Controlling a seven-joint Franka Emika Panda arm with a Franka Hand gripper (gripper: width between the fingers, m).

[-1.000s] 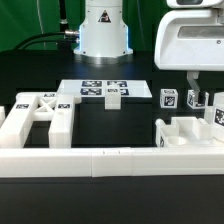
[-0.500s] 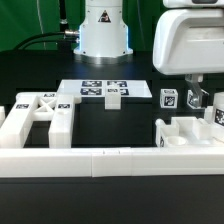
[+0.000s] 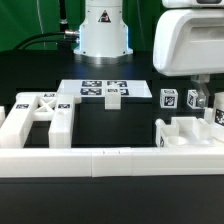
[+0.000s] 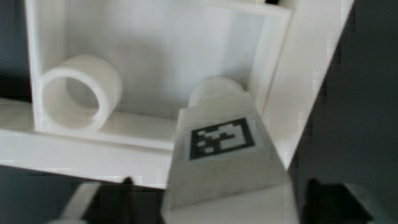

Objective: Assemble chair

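Note:
My gripper [image 3: 201,98] hangs at the exterior view's right under its white wrist housing. It is closing on a narrow white chair piece [image 4: 224,150] with a square tag, which fills the gap between the dark fingers [image 4: 334,205] in the wrist view. Beyond the piece lies a white frame part [image 4: 267,70] with a hollow ring [image 4: 75,92] inside it. In the exterior view a large chair part [image 3: 38,112] with tags lies at the left. A tagged cube [image 3: 168,98] stands beside my gripper, and a blocky part [image 3: 185,132] lies in front of it.
The marker board [image 3: 92,89] lies flat mid-table with a small white piece [image 3: 113,96] on it. A long low white border rail [image 3: 110,160] runs along the front. The robot base [image 3: 103,30] stands at the back. The tagged piece [image 3: 216,115] between my fingers sits at the right edge.
The wrist housing has turned but hardly shifted. The parts on the table have not moved.

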